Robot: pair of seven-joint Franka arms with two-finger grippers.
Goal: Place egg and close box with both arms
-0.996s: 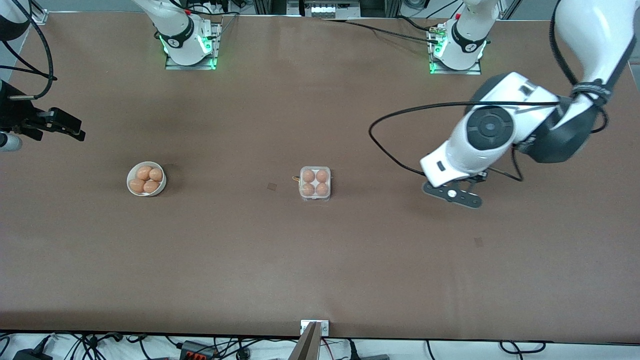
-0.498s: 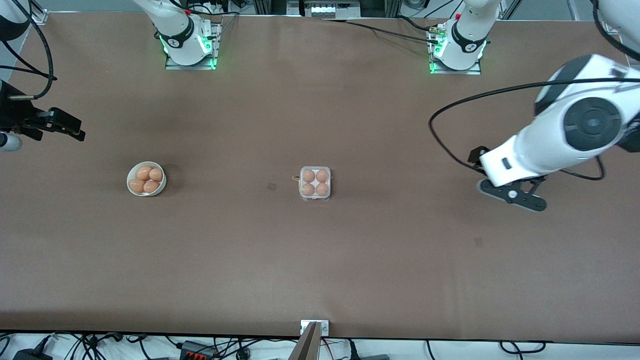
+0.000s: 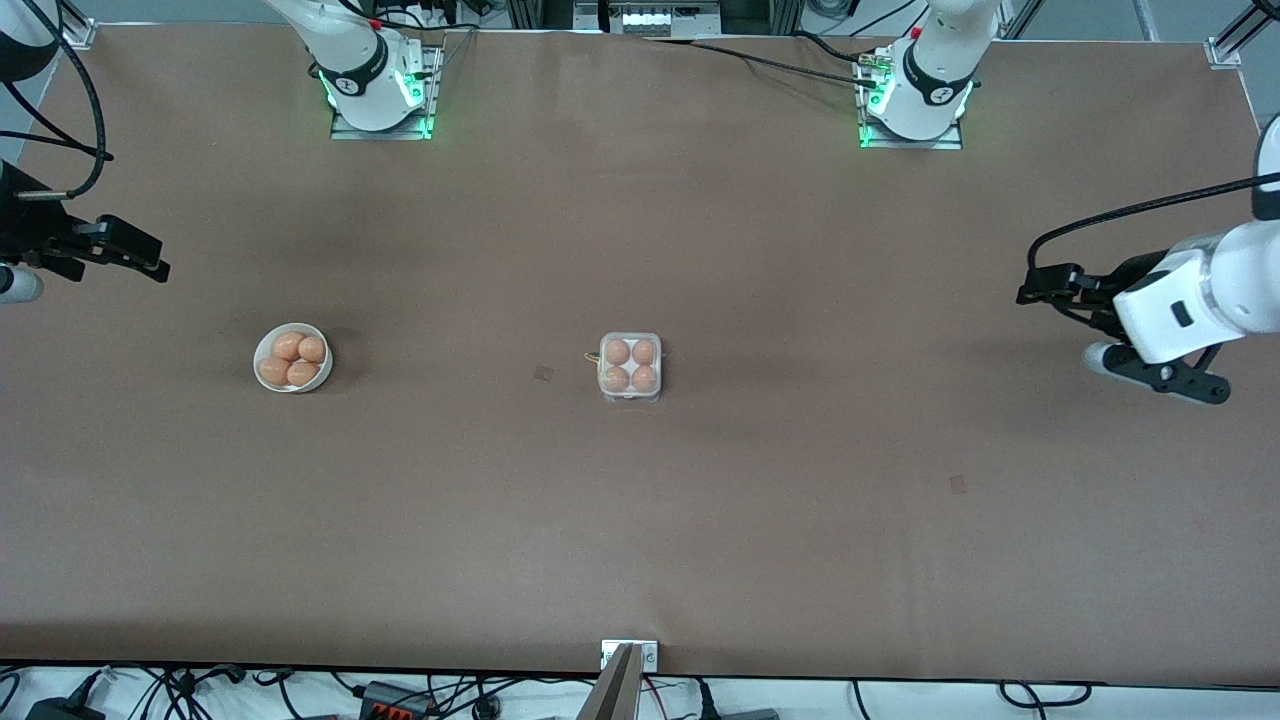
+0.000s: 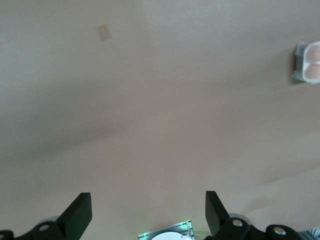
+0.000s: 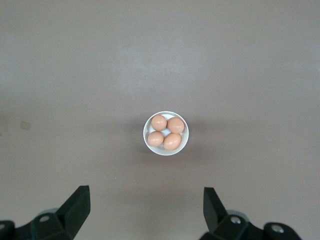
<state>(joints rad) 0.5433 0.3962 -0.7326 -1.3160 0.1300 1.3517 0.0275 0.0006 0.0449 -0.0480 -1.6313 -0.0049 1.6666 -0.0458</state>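
Note:
The box (image 3: 630,367) sits in the middle of the table with several orange-brown eggs (image 3: 618,352) in its cells, and its clear lid looks down over them. Its edge shows in the left wrist view (image 4: 306,62). My left gripper (image 3: 1042,284) is open and empty over bare table at the left arm's end, well away from the box; its fingers (image 4: 80,214) stand wide apart. My right gripper (image 3: 140,256) waits open and empty, high at the right arm's end. In the right wrist view (image 5: 146,206) it looks down on the bowl.
A round white bowl (image 3: 264,352) holding several more eggs (image 3: 288,346) sits toward the right arm's end of the table, and shows in the right wrist view (image 5: 150,146). Small dark marks (image 3: 543,374) lie on the brown table.
My left arm has swung away from the box toward the left arm's end of the table. The right arm, box and bowl have not moved.

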